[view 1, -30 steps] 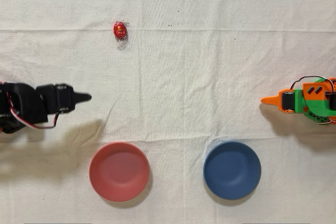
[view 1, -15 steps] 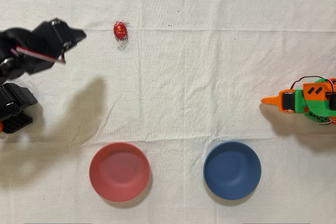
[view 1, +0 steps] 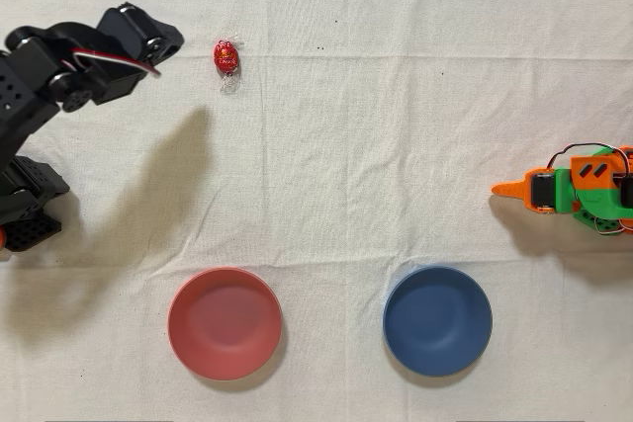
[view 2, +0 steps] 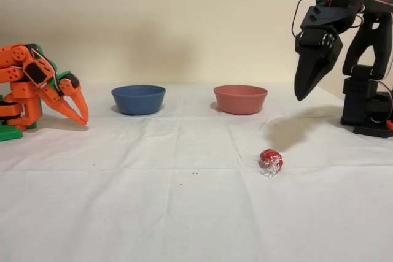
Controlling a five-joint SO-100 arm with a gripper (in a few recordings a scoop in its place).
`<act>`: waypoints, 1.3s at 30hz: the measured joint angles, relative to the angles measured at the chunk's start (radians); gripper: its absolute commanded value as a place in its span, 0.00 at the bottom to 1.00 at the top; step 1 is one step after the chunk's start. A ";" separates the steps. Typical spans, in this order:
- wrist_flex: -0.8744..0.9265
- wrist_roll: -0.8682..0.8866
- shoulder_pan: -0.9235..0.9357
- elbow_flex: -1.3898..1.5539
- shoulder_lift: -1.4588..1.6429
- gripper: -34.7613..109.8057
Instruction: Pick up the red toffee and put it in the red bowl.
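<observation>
There were two bowls, one red bowl [view 1: 225, 323] and one blue bowl [view 1: 437, 320], one red toffee [view 1: 226, 55], and, as far as could be seen, two arms.

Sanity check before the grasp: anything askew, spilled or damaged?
Nothing stands out. The toffee lies intact on the cloth, both bowls sit upright and empty, and the tool hangs above the cloth, pointing down.

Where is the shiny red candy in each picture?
Overhead view: the red toffee lies on the cloth near the top left, just right of the black gripper.
Fixed view: it lies in front, right of middle, nearer the camera than the bowls.
Shared landmark: the red bowl.
</observation>
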 measured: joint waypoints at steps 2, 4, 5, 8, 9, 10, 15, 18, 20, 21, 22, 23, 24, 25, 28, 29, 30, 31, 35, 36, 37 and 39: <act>-0.018 -0.035 -0.002 0.000 -0.020 0.24; -0.032 -0.060 -0.002 0.000 -0.044 0.24; -0.038 -0.071 -0.002 0.000 -0.055 0.24; -0.071 -0.087 0.000 0.000 -0.092 0.24; -0.081 -0.095 0.000 0.000 -0.107 0.24; -0.097 -0.098 -0.002 0.000 -0.117 0.24; -0.143 -0.100 0.003 0.015 -0.176 0.28; -0.175 -0.100 0.018 0.055 -0.176 0.33; -0.199 -0.100 0.031 0.080 -0.176 0.35; -0.213 -0.101 0.037 0.091 -0.176 0.36; -0.224 -0.101 0.040 0.098 -0.176 0.37; -0.230 -0.101 0.048 0.101 -0.176 0.38; -0.233 -0.101 0.054 0.101 -0.176 0.39; -0.236 -0.103 0.061 0.106 -0.176 0.41; -0.241 -0.115 0.067 0.120 -0.178 0.42; -0.241 -0.117 0.066 0.118 -0.181 0.43; -0.241 -0.123 0.063 0.118 -0.186 0.43; -0.241 -0.133 0.061 0.121 -0.192 0.43; -0.241 -0.133 0.063 0.124 -0.202 0.44; -0.241 -0.133 0.063 0.126 -0.209 0.45; -0.241 -0.133 0.063 0.124 -0.216 0.45; -0.241 -0.144 0.063 0.124 -0.233 0.45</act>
